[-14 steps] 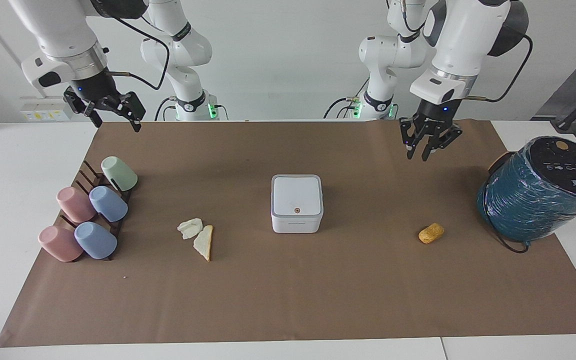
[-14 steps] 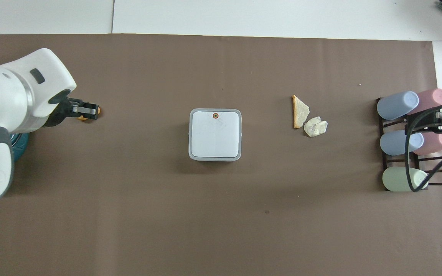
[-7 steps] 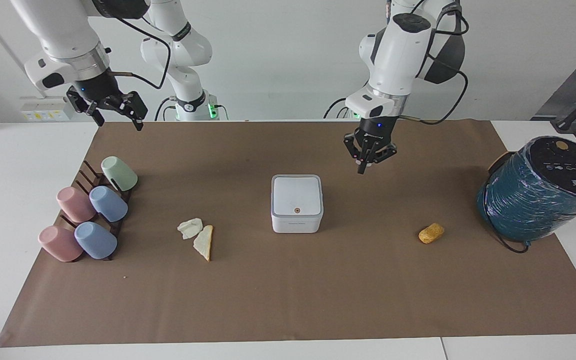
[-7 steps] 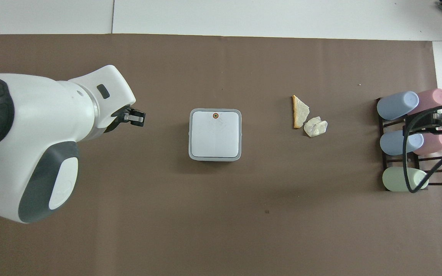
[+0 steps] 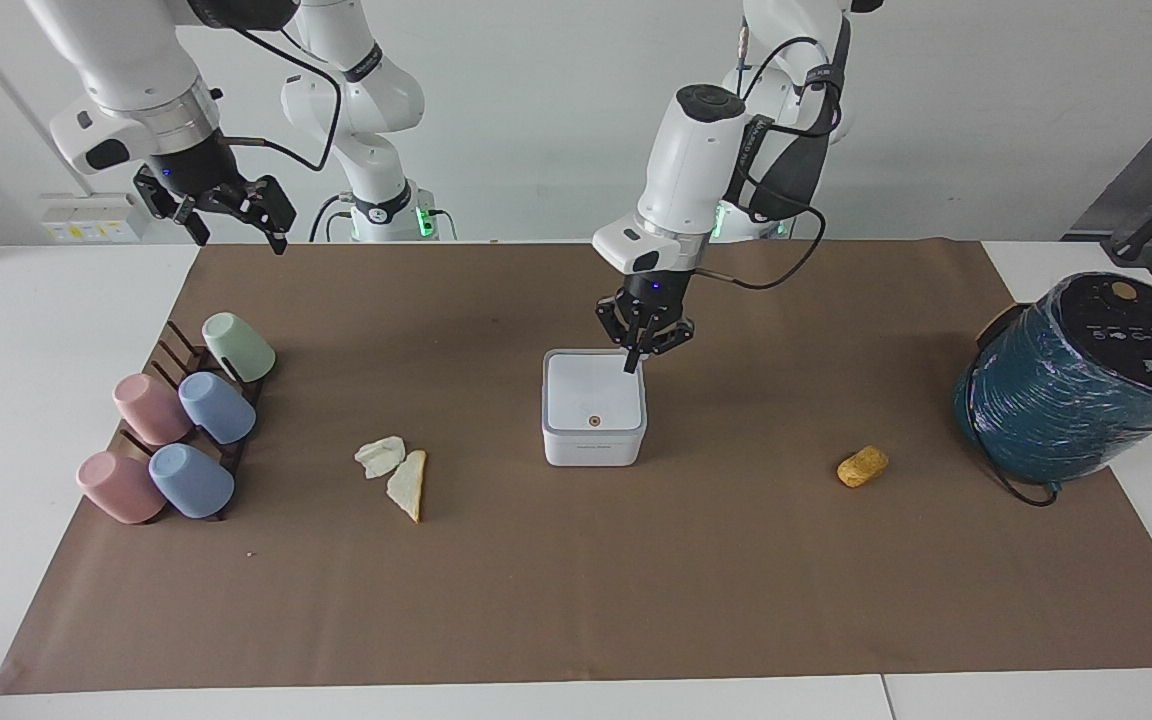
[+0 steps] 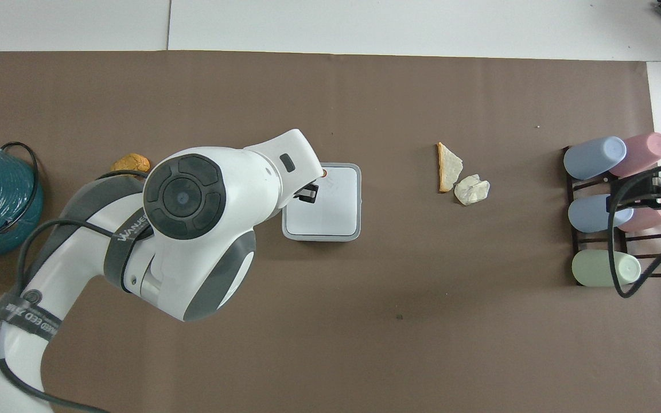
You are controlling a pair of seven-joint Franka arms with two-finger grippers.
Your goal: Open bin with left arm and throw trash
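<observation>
Bin (image 5: 594,408) sits mid-worktop on the brown paper mat (image 5: 576,600), lid down, its orange button (image 5: 593,420) on the lid edge farther from the robots. I read the left pincer (image 5: 633,362) as fully closed, fingertips together and holding nothing. It hangs tip-down over the bin's corner farther from the robots, on the side toward the left arm's end of the worktop. From the facing view the tip looks just above or on the lid rim; I cannot tell whether it touches. In the overhead view the left arm's wrist housing covers that side of the bin and part of the button.

Trash, three pieces, all on the mat:
- crumpled white paper wad (image 5: 380,456), toward the right arm's end of the worktop, touching or just beside the wedge;
- pale wedge with a tan edge (image 5: 408,484), slightly farther from the robots than the wad;
- yellow-orange spongy lump (image 5: 862,466), toward the left arm's end, between the bin and the teal wrapped cylinder (image 5: 1081,375).

Right pincer (image 5: 232,218) waits in the air with its fingers spread wide and nothing in them, over the mat's corner nearest the right arm's base, above the cup rack (image 5: 181,360).

Five pastel cups lie tipped on that rack: one green (image 5: 238,347), two pink (image 5: 150,407), two blue (image 5: 217,407).
</observation>
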